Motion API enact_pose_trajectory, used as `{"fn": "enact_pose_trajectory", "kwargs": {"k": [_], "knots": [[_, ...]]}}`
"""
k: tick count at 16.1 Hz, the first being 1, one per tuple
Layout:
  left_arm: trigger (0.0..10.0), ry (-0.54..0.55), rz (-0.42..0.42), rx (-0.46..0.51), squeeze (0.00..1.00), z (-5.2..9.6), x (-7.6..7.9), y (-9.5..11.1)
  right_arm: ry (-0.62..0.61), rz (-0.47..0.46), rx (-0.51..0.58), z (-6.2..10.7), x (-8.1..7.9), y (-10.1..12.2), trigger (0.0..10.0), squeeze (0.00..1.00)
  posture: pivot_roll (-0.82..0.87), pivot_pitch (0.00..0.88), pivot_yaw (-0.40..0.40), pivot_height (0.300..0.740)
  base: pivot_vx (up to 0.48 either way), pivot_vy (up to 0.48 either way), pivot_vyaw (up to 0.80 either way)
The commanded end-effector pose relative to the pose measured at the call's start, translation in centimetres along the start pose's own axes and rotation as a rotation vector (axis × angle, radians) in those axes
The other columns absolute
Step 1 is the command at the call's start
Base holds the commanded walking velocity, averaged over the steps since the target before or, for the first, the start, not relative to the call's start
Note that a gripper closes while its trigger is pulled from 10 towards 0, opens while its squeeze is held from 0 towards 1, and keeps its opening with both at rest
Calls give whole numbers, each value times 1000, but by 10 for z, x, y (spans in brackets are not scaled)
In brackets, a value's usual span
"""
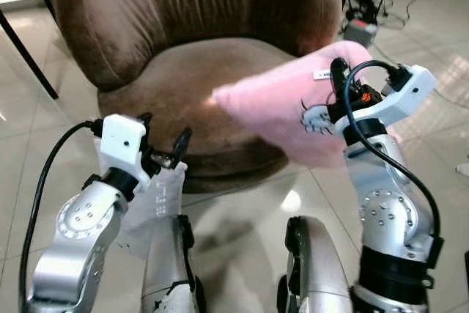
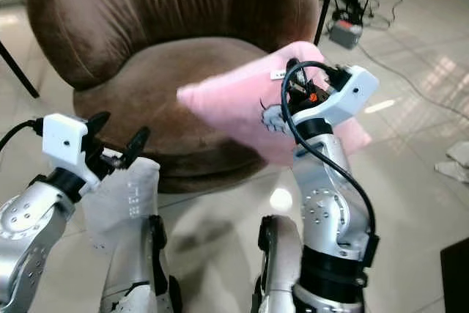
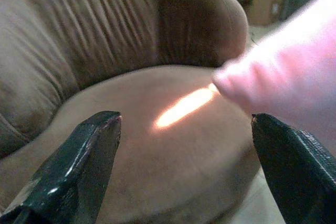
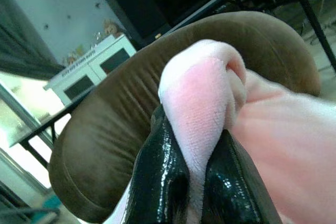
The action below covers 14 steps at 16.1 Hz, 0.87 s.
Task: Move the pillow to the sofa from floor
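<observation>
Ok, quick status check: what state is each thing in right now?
Pillow: lifted off the floor, over the seat's front edge.
Right gripper: shut on a fold of pillow.
Left gripper: open, holding nothing, facing the seat.
Sofa: seat bare, sunlit patch.

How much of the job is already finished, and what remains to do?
Done: the pink pillow is off the floor, pinched in the right pincer. In hand: it hangs over the front edge of the brown sofa seat, one corner above the cushion. The left pincer is open and holds nothing. Left: lower the pillow onto the seat and let go.
</observation>
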<state>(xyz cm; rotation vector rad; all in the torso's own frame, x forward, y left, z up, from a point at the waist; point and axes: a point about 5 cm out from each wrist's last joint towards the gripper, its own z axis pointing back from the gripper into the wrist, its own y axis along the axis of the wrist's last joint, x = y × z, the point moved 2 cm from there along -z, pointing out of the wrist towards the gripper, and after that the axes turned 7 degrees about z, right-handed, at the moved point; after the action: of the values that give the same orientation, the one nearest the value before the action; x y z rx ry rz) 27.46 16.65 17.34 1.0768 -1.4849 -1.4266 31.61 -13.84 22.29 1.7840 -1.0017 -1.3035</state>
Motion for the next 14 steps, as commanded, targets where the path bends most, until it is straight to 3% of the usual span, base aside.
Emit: {"fn": "enact_pose_trajectory", "kwargs": {"k": [1, 2, 3, 5, 7, 9, 14], "knots": [[10000, 2, -41, -5, 0, -7, 4, -4, 10, 30, -20, 3, -4, -5, 10000, 0, 26, 22, 31, 531, 0, 0, 0], [10000, -8, -68, -13, 0, -12, 9, -11, -55, 49, -66, 7, 0, -18, 10000, 0, 21, 16, 39, 546, 0, 0, 0], [10000, 28, -24, -10, 0, -15, 6, -12, -58, 61, -65, 8, -4, -19, 10000, 0, 14, 1, 42, 556, 0, 0, 0], [10000, 59, -18, -15, 0, -20, 6, -13, -65, 63, -60, 9, -5, -17, 10000, 0, 23, 0, 30, 571, 0, 0, 0], [10000, 97, -38, -23, 0, -27, 6, -16, -29, 157, -87, 7, -4, -25, 10000, 0, 22, 0, 13, 596, 0, 0, 0], [10000, 94, -74, -52, 0, -25, 9, -27, -32, 149, -98, 9, -1, -31, 10000, 0, 16, 0, 6, 616, 0, 0, 0], [10000, 80, -84, -27, 0, -39, 12, -25, -39, 137, -91, 11, 4, -30, 10000, 0, -14, 0, 15, 666, 0, 0, 0]]}}
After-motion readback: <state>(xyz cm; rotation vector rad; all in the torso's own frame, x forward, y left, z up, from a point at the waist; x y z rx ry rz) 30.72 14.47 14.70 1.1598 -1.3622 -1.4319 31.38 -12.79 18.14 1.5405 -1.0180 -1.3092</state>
